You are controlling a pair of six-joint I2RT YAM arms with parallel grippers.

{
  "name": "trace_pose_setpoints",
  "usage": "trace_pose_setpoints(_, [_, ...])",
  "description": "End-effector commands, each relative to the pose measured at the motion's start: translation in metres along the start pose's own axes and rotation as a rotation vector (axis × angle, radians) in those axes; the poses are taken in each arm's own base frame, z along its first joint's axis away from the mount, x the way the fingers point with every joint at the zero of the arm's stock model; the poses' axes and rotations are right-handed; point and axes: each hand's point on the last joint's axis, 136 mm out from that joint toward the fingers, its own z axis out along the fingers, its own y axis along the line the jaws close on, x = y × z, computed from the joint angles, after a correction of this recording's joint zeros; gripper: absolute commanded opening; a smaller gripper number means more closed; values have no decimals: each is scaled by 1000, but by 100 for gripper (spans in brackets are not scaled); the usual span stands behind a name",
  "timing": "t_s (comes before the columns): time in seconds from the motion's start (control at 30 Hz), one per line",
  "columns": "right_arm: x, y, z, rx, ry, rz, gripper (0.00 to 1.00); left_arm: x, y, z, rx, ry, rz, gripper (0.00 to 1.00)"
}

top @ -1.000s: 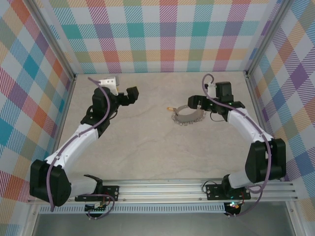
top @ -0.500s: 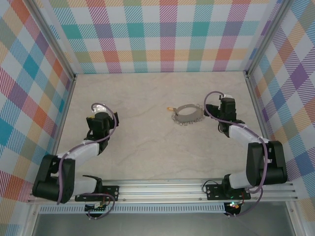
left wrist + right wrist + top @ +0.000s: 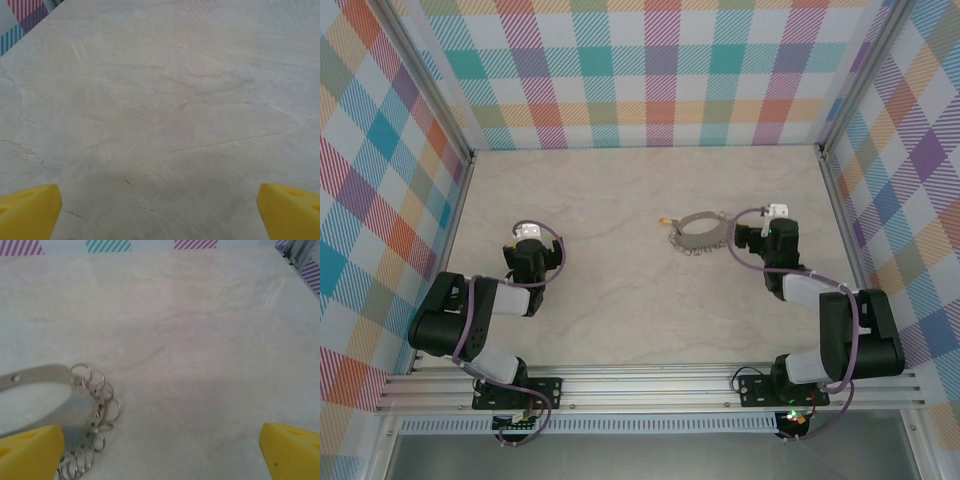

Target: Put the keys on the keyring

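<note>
Pale marbled tabletop (image 3: 620, 290) holds the keyring (image 3: 703, 231) with the key (image 3: 666, 219) just beside its left rim, while the left gripper (image 3: 160, 212) and right gripper (image 3: 160, 452) hang spread and empty, still moving.

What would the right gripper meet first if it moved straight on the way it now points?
Probably only the bare table: the open right gripper seems tilted down toward it. The keyring lies off to the left of that line, though depth is hard to judge.
</note>
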Motion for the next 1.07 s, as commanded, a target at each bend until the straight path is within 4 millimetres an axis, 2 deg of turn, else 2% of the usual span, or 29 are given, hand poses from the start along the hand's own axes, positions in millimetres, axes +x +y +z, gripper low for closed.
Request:
trace_pose_setpoints(0.0, [-19,5,-7,-49,-163,-8,100,-18,-4,5,36,-55,-16,100])
trace_pose_setpoints(0.07, [-12,14,-2,-98,-166,-37,100,-18,-6,6,56,-42,-13,100])
trace_pose_setpoints(0.17, [-4,10,8,-84,-169,-13,100,-17,-7,9,79,-28,-23,100])
trace_pose_setpoints(0.2, [0,10,11,-100,-116,-5,100,-17,-7,9,86,-22,-26,100])
trace_pose_setpoints(0.27, [-1,4,16,-118,-103,40,100,-17,-6,10,93,-17,-31,100])
trace_pose_setpoints(1.03, [-2,4,14,-137,-99,37,100,-17,-6,10,99,-17,-34,100])
